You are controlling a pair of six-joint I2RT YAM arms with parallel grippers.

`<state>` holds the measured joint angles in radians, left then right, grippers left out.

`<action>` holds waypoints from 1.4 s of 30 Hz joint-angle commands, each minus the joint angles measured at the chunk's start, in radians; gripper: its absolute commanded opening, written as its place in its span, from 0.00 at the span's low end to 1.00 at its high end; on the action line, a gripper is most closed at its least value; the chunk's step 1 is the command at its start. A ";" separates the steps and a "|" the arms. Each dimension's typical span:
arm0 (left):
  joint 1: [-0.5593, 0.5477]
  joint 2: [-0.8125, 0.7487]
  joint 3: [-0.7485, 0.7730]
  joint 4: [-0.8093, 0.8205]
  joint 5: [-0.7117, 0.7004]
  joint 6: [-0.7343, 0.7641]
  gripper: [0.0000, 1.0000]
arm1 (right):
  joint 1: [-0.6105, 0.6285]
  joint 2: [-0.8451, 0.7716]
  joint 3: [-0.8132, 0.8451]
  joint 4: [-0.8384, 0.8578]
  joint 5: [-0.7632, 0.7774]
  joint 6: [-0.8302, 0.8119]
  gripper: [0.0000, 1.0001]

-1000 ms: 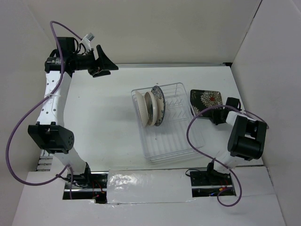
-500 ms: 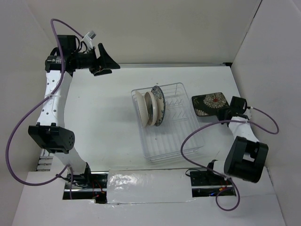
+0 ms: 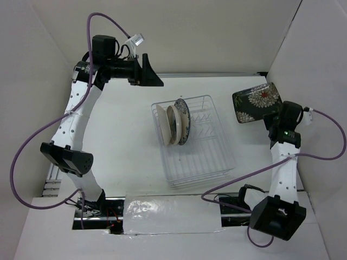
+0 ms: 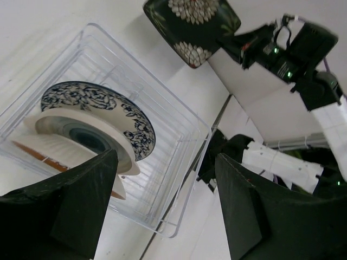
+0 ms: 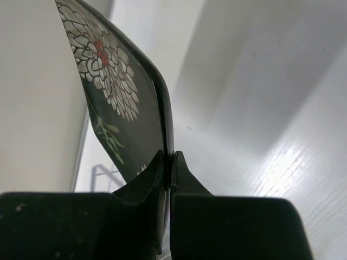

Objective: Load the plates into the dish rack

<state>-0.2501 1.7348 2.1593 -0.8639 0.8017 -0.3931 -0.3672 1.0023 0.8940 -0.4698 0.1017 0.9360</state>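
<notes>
The right claw [image 5: 167,155] pinched the floral plate [image 3: 258,102] by its rim. The plate looked hard, slippery and breakable. The left claw [image 4: 165,162] was wide.

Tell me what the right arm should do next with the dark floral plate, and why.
Probably carry it left over the dish rack, toward its free tines. The right hand is shut on the edge of the floral plate, held right of the rack; three plates stand at its far end.
</notes>
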 commanded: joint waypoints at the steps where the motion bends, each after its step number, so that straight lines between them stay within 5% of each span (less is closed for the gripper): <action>1: -0.021 0.022 -0.006 0.049 0.120 0.091 0.84 | -0.004 -0.048 0.178 0.120 -0.127 -0.051 0.00; 9: -0.123 0.065 0.044 0.022 0.117 0.154 0.85 | -0.003 -0.068 0.347 0.097 -0.338 -0.134 0.00; 21: -0.138 0.045 -0.045 0.091 0.142 0.194 0.89 | 0.060 0.022 0.496 0.048 -0.887 -0.265 0.00; 42: -0.117 0.072 -0.085 0.284 0.332 0.131 0.93 | 0.266 0.102 0.579 -0.102 -0.938 -0.413 0.00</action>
<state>-0.3687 1.7969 2.0483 -0.6518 1.0569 -0.2367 -0.1261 1.1088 1.4082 -0.6598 -0.7753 0.4992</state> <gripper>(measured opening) 0.932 0.039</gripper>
